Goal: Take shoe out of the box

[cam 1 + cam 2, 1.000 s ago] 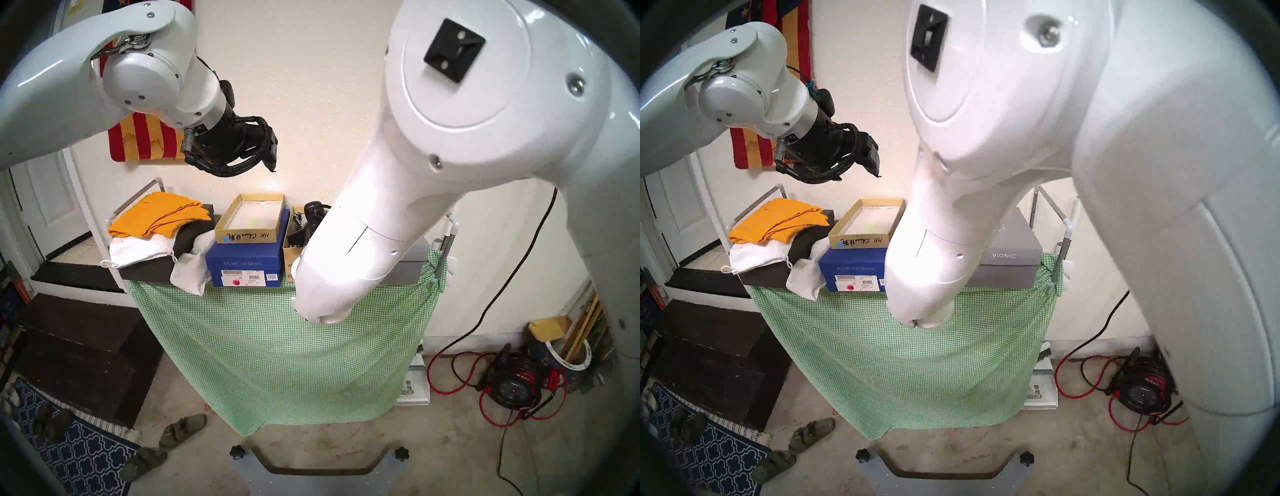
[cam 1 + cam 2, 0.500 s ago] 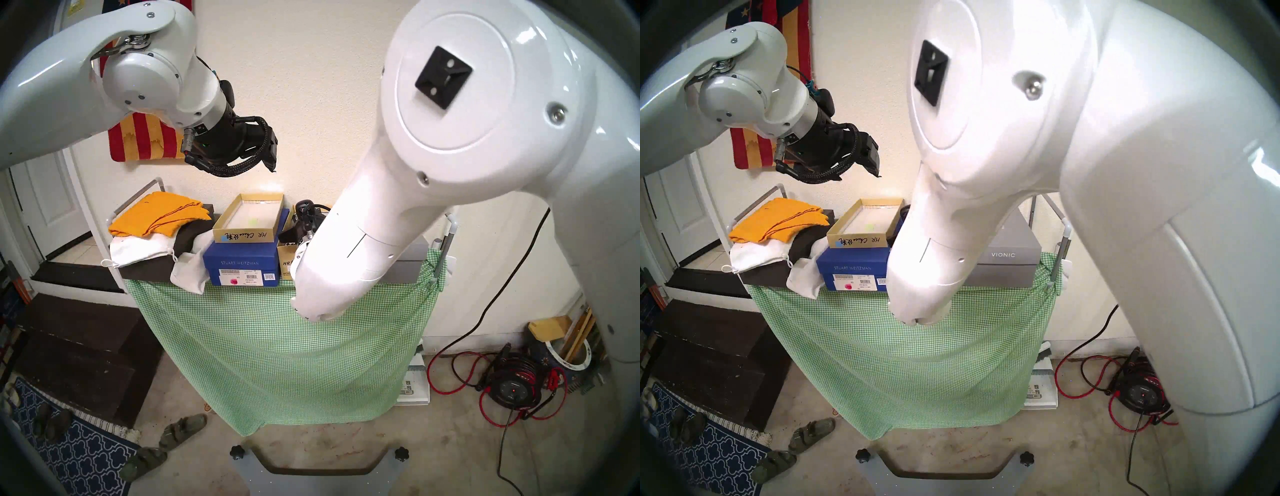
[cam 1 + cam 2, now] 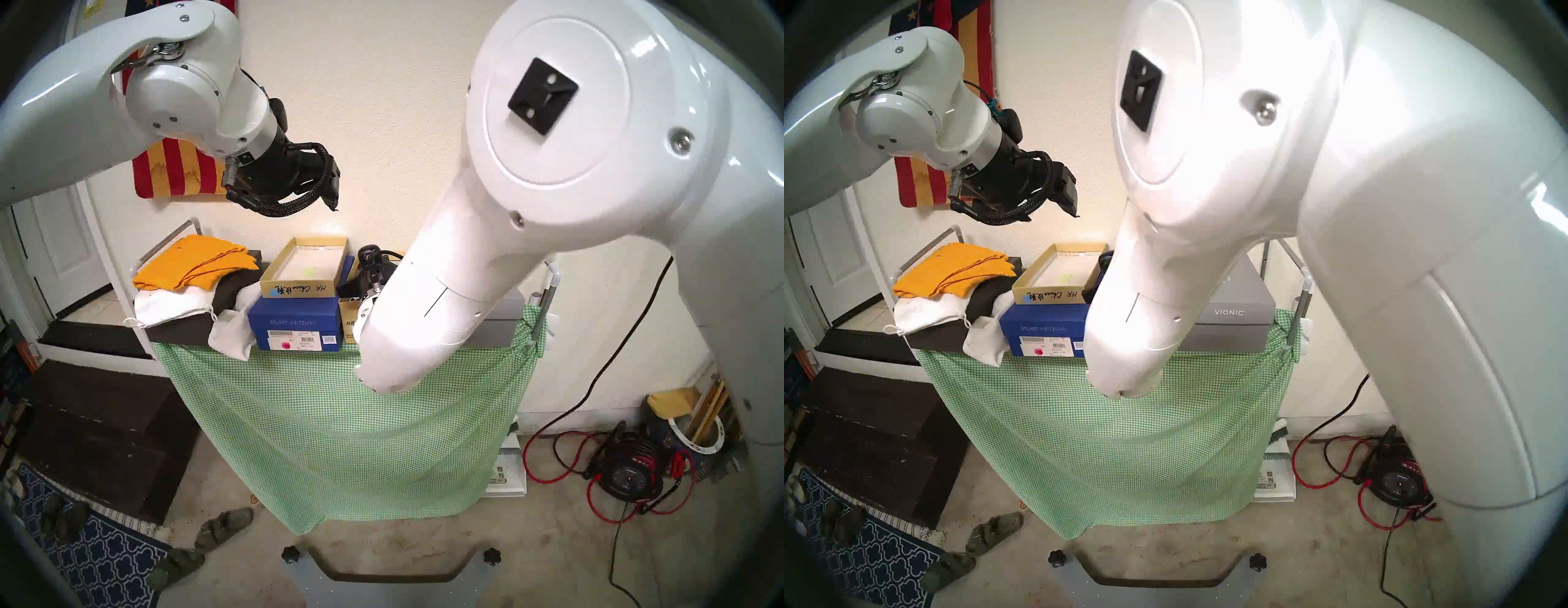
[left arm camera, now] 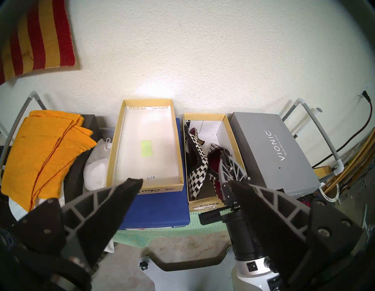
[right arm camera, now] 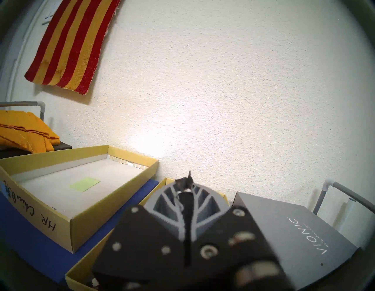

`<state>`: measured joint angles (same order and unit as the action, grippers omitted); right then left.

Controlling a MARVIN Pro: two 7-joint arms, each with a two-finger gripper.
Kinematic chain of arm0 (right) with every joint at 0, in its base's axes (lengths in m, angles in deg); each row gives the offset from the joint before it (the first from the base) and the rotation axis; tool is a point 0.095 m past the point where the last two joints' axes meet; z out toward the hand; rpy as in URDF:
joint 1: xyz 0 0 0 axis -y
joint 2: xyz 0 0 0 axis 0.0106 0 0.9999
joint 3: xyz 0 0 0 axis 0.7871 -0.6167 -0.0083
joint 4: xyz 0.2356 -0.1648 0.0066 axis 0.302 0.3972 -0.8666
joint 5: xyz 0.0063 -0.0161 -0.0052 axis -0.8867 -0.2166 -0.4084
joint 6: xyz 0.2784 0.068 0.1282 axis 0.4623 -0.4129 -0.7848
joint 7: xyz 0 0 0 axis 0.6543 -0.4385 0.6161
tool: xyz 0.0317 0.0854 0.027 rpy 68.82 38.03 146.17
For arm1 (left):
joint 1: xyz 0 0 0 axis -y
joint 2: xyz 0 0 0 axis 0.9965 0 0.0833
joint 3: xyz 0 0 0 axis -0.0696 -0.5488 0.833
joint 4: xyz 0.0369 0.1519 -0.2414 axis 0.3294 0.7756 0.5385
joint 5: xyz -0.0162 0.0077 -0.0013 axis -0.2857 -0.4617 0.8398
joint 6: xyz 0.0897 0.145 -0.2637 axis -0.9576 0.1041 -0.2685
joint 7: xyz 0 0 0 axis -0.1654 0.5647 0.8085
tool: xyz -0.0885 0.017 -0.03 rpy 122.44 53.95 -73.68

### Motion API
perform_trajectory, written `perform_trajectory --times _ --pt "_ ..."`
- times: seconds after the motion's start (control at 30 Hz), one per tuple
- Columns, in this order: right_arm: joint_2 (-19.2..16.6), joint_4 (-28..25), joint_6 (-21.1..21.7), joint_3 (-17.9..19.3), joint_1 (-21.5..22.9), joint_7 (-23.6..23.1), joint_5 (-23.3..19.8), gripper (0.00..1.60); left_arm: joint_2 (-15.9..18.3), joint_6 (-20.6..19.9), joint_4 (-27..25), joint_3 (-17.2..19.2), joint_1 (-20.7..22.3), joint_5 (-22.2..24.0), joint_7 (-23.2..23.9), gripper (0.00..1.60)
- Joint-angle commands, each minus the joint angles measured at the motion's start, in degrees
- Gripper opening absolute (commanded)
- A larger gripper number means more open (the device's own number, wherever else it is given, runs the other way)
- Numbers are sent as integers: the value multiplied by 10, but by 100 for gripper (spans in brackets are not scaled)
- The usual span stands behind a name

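— What's carrying everything here?

— A table [image 3: 339,424] draped in green-checked cloth, pushed against the wall.

— And sitting straight on it?

— Left end, a dark slab [image 3: 182,331], with a white pouch [image 3: 231,335] drooping over the table's front edge. Then a blue box [image 3: 295,322], the open tan box [image 4: 203,205] just beside it, and the grey box [image 4: 274,150] at the right end, next to the tan one.
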<state>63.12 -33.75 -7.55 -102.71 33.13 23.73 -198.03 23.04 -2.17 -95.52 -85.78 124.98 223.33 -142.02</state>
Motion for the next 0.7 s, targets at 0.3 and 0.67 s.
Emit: perform_trajectory --times 0.3,0.67 --pt "0 7 0 1 24 59 -37 0 -1 0 0 0 0 0 -1 160" --pt "0 -33 0 0 28 61 -92 0 -1 0 0 0 0 0 -1 160"
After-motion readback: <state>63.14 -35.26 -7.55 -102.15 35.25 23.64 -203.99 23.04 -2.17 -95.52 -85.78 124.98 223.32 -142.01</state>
